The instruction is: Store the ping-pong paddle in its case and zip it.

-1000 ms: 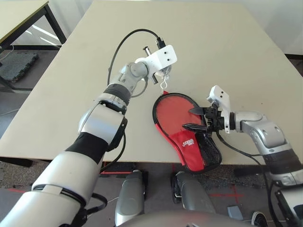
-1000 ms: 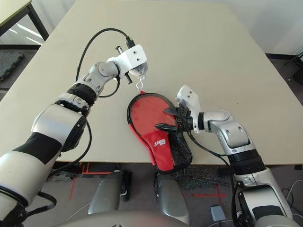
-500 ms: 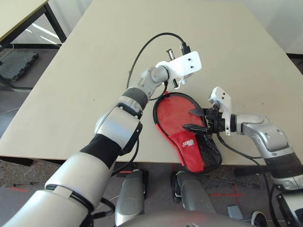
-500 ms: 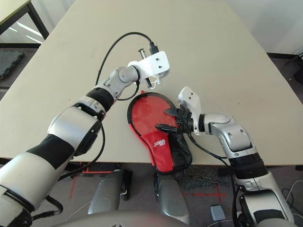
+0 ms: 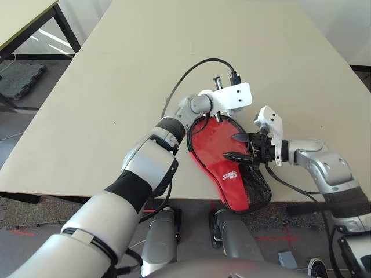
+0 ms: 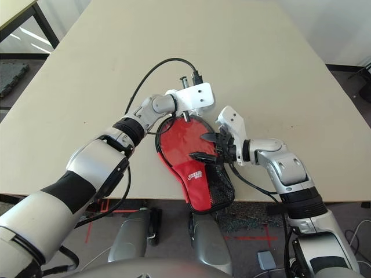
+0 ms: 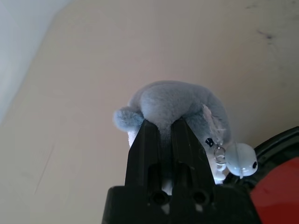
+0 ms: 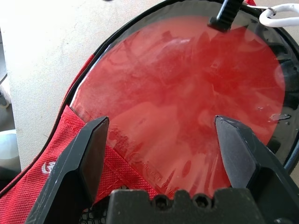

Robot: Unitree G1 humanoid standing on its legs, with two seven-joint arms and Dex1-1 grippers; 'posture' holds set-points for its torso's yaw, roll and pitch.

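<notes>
Swinging across from the far left of the case [image 5: 229, 165], the left hand [image 7: 163, 140] now sits at the case's far rim, just above the round end. It is clenched on a small grey plush charm [image 7: 173, 105] with a white bead and a clear ring; whether that charm hangs from the zipper pull I cannot tell. The right hand [image 8: 166, 154] has not moved: it hovers over the case's right side, fingers spread wide and grasping nothing.

On the tabletop [image 5: 145, 69] the case lies with its narrow end over the near edge. The paddle [image 8: 182, 93] is inside it, red face up and framed by the black zipper rim, the clear cover lying over it.

The case looks like thin, floppy fabric, light enough to slide or bunch when the zipper is dragged. The paddle inside is stiff and flat, so it likely gives the fabric something to press against. The best hold is probably the pull, drawn along the rim, while the right hand pins the case flat near the handle end. The charm is soft and may slip or stretch under a hard tug.
</notes>
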